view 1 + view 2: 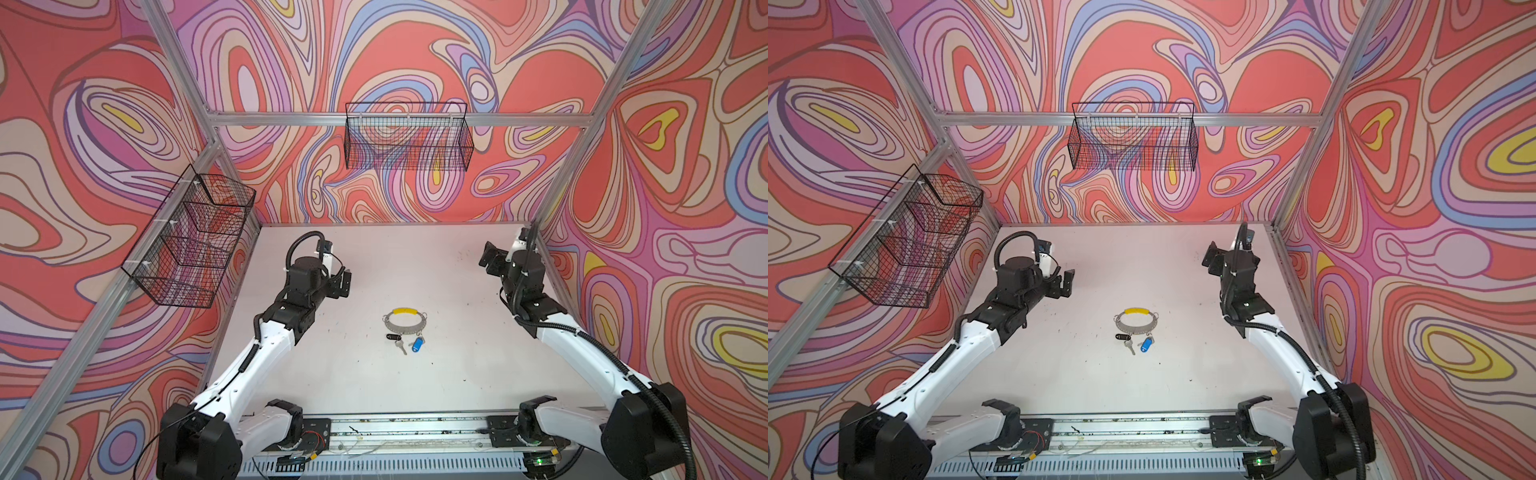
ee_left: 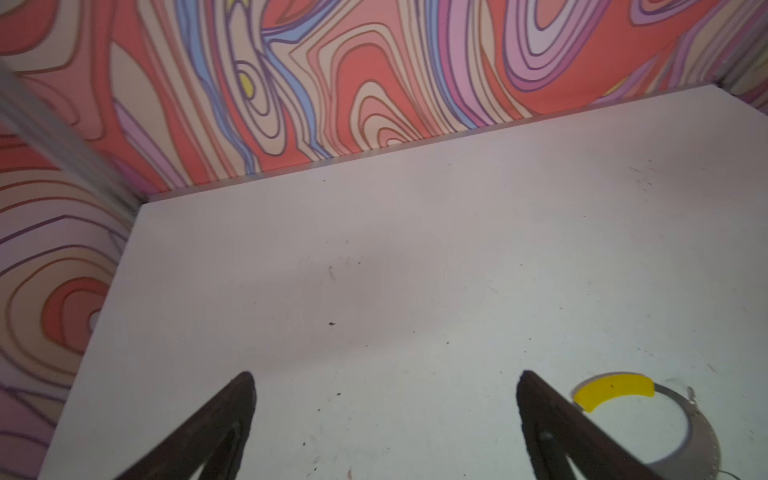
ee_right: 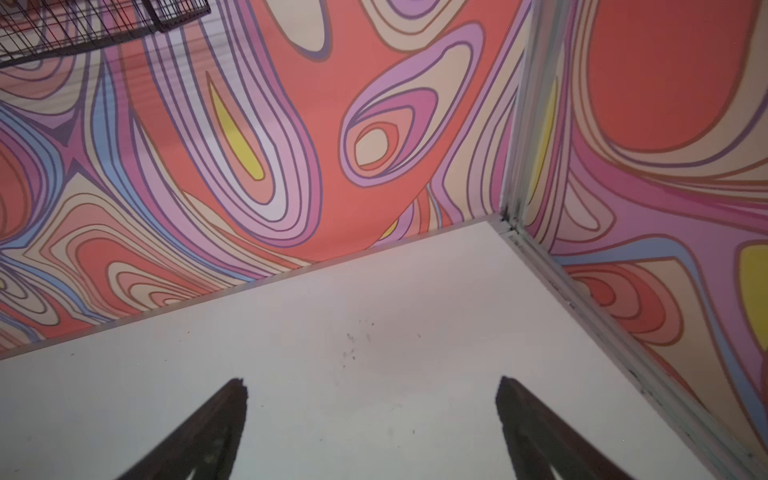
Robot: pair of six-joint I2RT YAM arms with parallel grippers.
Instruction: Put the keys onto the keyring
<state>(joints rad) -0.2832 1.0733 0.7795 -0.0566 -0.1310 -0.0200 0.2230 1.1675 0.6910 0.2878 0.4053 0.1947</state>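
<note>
Because both arms stand well apart from the keyring, we treat this moment as one with nothing held. The left gripper hangs beyond the keyring on its left side with jaws spread wide and empty. The left wrist view confirms this, showing only bare table between the fingertips. The right gripper hangs beyond the keyring on its right side, also spread wide and empty.

The keyring lies flat on the table, its yellow sleeve on the arc farthest from the robot base. The keys lie at the opposite arc: the black-tagged key and the blue-tagged key both touch or overlap the rim. We cannot tell whether either is threaded through a wire loop or only rests against it.

Hazards we anticipate:
- A pinch on the thin, flat keyring may skid off and push it across the table.
- Gripping a tag lets its key swing, so the tip may miss the loop.
- If a key is already linked, pulling it would drag the keyring along.
- Both arms converging on the keyring could collide.
</note>
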